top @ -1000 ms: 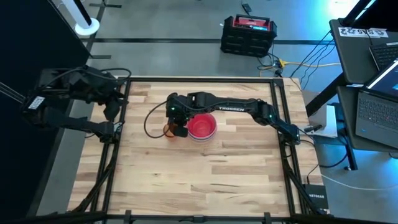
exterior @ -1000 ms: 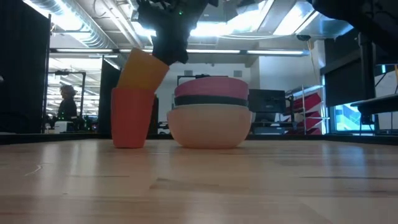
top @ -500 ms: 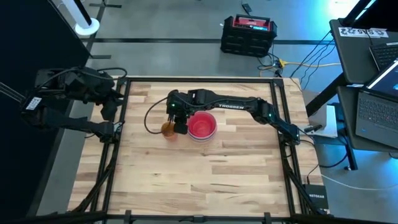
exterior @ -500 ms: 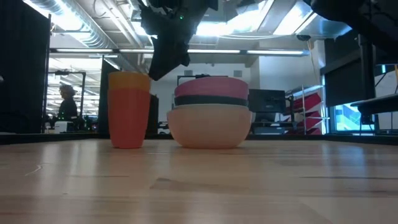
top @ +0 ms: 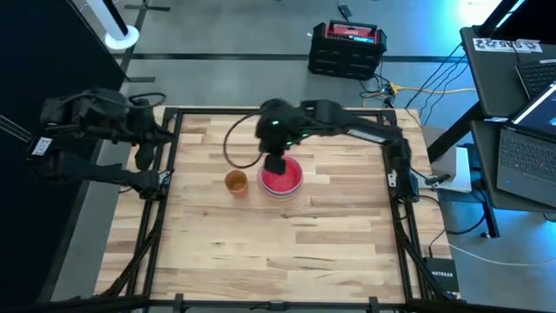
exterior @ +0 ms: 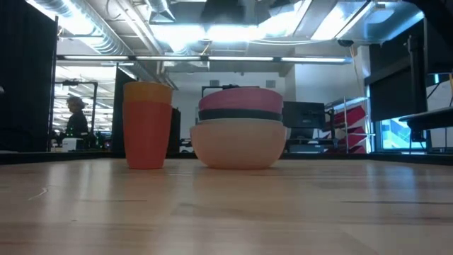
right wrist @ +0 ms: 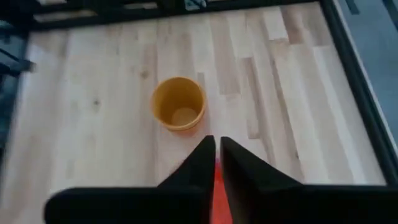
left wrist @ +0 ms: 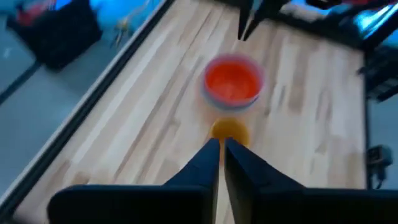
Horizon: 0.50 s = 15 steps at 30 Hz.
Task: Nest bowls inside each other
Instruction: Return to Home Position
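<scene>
A stack of bowls (top: 281,177) stands mid-table: peach at the bottom (exterior: 239,145), a teal band, pink above it, and a red one innermost (left wrist: 233,81). To its left a small orange cup (top: 235,182) sits nested in a small red one (exterior: 147,134), its rim showing above (exterior: 147,92). My right gripper (top: 275,161) hangs shut high over the stack, out of the low view; its wrist view looks down on the orange cup (right wrist: 179,102). My left gripper (left wrist: 221,149) is shut and waits over the table's left edge (top: 143,156).
A black cable (top: 236,139) loops from my right arm over the table's far half. A black and red case (top: 347,48) lies on the floor past the far edge. Laptops (top: 521,130) stand off the right side. Bare wood (top: 278,252) fills the near half.
My right gripper has let go of the small orange cup, which leaned tilted on the small red one's rim and now sits level inside it. The gripper has then risen out of the low view and drawn back toward the table's right, over the bowl stack.
</scene>
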Tool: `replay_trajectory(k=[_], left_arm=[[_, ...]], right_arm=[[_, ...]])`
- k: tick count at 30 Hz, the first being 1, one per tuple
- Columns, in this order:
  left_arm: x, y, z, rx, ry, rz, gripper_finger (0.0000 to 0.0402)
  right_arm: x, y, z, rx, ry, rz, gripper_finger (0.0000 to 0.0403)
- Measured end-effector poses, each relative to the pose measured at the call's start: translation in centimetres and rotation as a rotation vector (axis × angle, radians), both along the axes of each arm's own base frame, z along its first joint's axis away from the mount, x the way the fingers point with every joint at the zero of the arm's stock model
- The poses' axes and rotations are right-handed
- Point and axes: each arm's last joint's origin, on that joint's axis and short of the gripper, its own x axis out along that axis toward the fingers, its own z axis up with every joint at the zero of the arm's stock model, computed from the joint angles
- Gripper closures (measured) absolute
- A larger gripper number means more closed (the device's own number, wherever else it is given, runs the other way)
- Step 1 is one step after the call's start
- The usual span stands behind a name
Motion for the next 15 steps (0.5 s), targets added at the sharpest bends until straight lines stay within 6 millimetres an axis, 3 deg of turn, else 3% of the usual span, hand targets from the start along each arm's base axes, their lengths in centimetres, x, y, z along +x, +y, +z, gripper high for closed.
replay_trajectory(k=[8,15], left_arm=[[-1.0,-0.3,0.7,0.036,-0.1,-0.037,0.0401],[-1.5,-0.4,1.3,0.016,-0.178,-0.031,0.0401]], right_arm=[[-10.3,3.1,7.1,-0.057,-0.1,-0.123,0.0402],[-21.3,4.4,10.9,-0.057,-0.263,-0.187,0.0403]])
